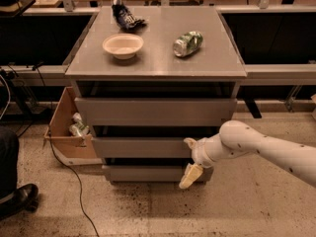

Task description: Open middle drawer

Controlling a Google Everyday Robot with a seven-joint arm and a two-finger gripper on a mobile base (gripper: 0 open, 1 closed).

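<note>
The grey cabinet has three flat handleless drawer fronts stacked one above another. The middle drawer point(140, 147) is the medium-height panel between the taller top front point(155, 111) and the narrow bottom front point(145, 173); it looks pushed in. My gripper point(190, 159) is at the right end of the middle drawer's front. It is open, with one cream finger point(189, 142) up against the panel and the other finger point(190, 176) hanging down over the bottom front. It holds nothing.
On the cabinet top point(158, 63) lie a white bowl point(123, 45), a crushed green can point(187, 43) and a dark chip bag point(125, 16). A cardboard box point(66, 132) with bottles stands at the left. A cable point(74, 181) runs over the floor, beside a person's shoe point(17, 199).
</note>
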